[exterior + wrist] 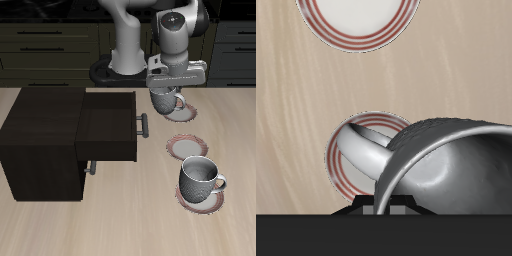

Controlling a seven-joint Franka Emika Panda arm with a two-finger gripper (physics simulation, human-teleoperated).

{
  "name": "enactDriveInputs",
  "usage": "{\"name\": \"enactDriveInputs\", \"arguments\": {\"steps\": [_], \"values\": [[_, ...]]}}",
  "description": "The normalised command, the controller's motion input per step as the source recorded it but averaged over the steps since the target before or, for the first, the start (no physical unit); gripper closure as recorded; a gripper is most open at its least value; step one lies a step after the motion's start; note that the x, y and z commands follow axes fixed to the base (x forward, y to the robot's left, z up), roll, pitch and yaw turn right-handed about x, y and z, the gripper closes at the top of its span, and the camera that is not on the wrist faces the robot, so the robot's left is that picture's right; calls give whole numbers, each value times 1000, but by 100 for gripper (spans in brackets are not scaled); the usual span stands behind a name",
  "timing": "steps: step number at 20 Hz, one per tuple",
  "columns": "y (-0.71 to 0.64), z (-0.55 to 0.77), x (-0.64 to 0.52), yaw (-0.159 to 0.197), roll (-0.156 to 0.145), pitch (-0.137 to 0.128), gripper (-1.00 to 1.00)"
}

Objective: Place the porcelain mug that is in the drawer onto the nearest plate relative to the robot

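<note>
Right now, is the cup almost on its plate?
Nearly. The mug is already out of the open drawer. The gripper holds it just above the plate nearest the robot's base. Lowering it and letting go are left.

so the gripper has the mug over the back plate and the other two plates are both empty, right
Not quite. The gripper does hold a mug over the back plate, but only the middle plate is empty. The front plate has a second mug on it, as the exterior view shows.
</note>
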Motion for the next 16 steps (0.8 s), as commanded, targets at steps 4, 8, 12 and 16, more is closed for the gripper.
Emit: {"name": "enactDriveInputs", "arguments": {"steps": [4,8,12,16], "values": [[137,-199,-87,10,19,44,100],[390,-179,-235,2,59,40,100],[300,-167,-104,20,76,50,100],[51,101,-13,1,10,-18,-100]]}}
